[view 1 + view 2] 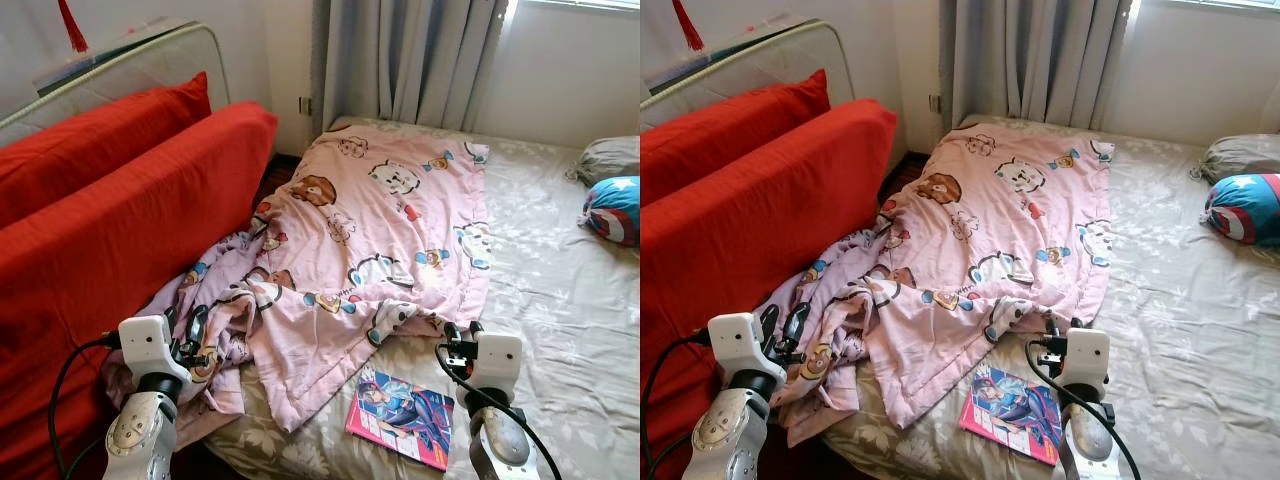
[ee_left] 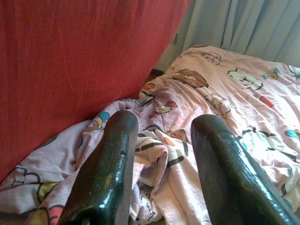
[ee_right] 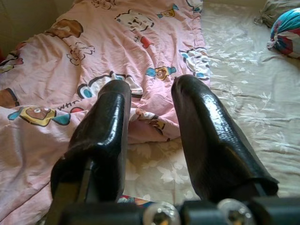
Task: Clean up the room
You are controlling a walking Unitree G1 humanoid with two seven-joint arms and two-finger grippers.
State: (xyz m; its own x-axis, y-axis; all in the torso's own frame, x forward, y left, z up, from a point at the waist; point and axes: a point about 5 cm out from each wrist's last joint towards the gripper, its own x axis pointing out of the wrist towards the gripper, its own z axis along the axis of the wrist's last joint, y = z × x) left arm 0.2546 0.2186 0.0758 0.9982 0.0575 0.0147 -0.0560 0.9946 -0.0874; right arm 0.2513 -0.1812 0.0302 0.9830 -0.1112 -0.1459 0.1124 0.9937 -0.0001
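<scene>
1. A pink cartoon blanket (image 1: 370,230) lies rumpled across the bed (image 1: 560,300), one end spilling against the red cushions (image 1: 130,200).
2. A comic book (image 1: 400,417) rests just beside its lower edge.
3. The left gripper (image 2: 161,154), fingers apart and empty, hovers at the bunched end.
4. The right gripper (image 3: 150,126), parted and empty, sits near the hem.

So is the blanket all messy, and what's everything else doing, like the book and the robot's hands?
Pink cartoon blanket: unfolded, rumpled, one corner bunched against the red cushions.
Comic book: closed, lying flat on the bed sheet beside the blanket's edge.
Blue round pillow: resting on the bed, far side.
Curtains: drawn aside.
Left gripper: open, holding nothing, over the bunched blanket.
Right gripper: open, holding nothing, near the blanket's edge.
</scene>
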